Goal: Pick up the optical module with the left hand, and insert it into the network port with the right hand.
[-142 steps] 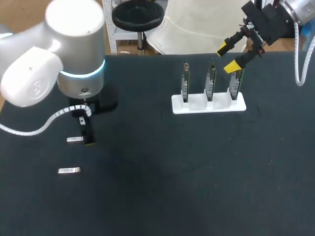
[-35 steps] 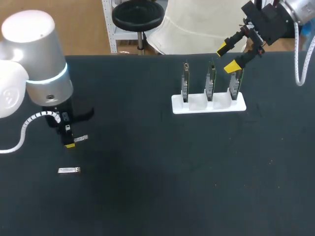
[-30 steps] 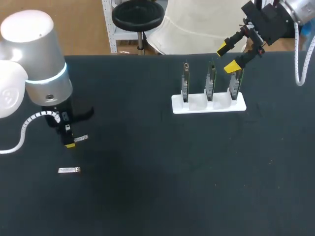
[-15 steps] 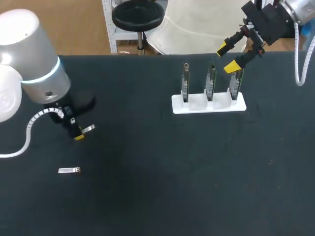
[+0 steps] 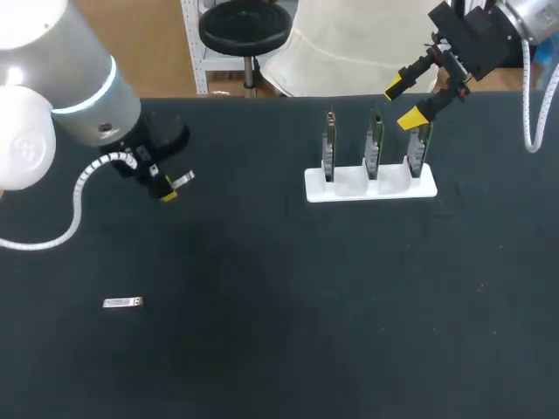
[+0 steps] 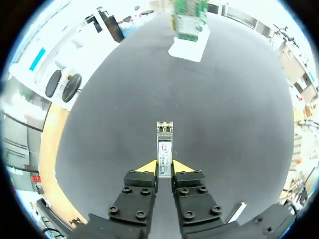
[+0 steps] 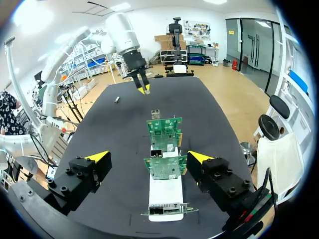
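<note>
Table: we work on a black table (image 5: pixel 288 349), and we place everything by the white stand (image 5: pixel 369 186) at its far side.
Left arm: our left arm (image 5: pixel 61 87) comes in well left of the stand; since the earlier frames it has risen off the table and swung toward the stand.
Right arm: our right arm (image 5: pixel 489 30) hangs above the stand's right end, where it was before.
Boards: three green boards (image 5: pixel 374 144) stand upright in the stand, unchanged.
Left gripper: our left gripper (image 6: pixel 165 167) is nearly closed, its two yellow tips pinching the module from both sides.
Right gripper: our right gripper (image 5: pixel 403 102) is spread wide over the stand's right board and holds nothing.
Module: the silver module (image 6: pixel 165 144) sticks out ahead of the left fingers, lifted clear of the table, nearer the stand than a second ago yet still well left of it.
Spare module: a second module (image 5: pixel 122 303) lies flat, far left of the stand and nearer us, unmoved.
</note>
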Motion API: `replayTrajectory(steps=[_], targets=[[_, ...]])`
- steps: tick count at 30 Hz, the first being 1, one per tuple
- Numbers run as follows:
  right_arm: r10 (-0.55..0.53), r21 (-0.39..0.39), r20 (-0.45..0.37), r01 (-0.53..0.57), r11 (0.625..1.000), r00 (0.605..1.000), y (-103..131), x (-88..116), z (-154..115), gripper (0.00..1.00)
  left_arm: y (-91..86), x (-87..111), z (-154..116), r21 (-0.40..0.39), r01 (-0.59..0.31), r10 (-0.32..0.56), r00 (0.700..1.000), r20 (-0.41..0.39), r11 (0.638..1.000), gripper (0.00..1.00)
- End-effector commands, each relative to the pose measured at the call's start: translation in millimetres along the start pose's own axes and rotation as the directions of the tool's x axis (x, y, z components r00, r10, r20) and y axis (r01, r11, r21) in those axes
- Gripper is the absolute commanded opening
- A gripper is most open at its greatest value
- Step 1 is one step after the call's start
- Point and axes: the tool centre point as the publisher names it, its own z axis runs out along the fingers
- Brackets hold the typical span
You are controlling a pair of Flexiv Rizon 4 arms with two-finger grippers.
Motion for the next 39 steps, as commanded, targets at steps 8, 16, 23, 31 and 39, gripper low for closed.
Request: replayTrajectory(steps=[8,16,23,31,39], targets=[[-0.001,0.002,0.000,0.001,1.000,1.000,1,0,0,1.00,10.7,-67.6,-16,-0.094,0.022,-0.010,0.992,0.124,0.995,0.00],[-0.001,0.002,0.000,0.001,1.000,1.000,1,0,0,1.00,17.8,-120.5,-24,-0.104,0.015,0.011,0.971,0.241,0.994,0.00],[-0.001,0.002,0.000,0.001,1.000,1.000,1,0,0,1.00,26.0,-142.9,-39,-0.117,0.033,0.008,0.945,0.327,0.993,0.00],[-0.001,0.002,0.000,0.001,1.000,1.000,1,0,0,1.00,29.8,-161.0,-53,-0.110,0.032,0.016,0.911,0.413,0.993,0.00],[-0.001,0.002,0.000,0.001,1.000,1.000,1,0,0,1.00,21.1,-199.8,-61,-0.108,-0.050,0.096,0.874,0.477,0.993,0.00]])
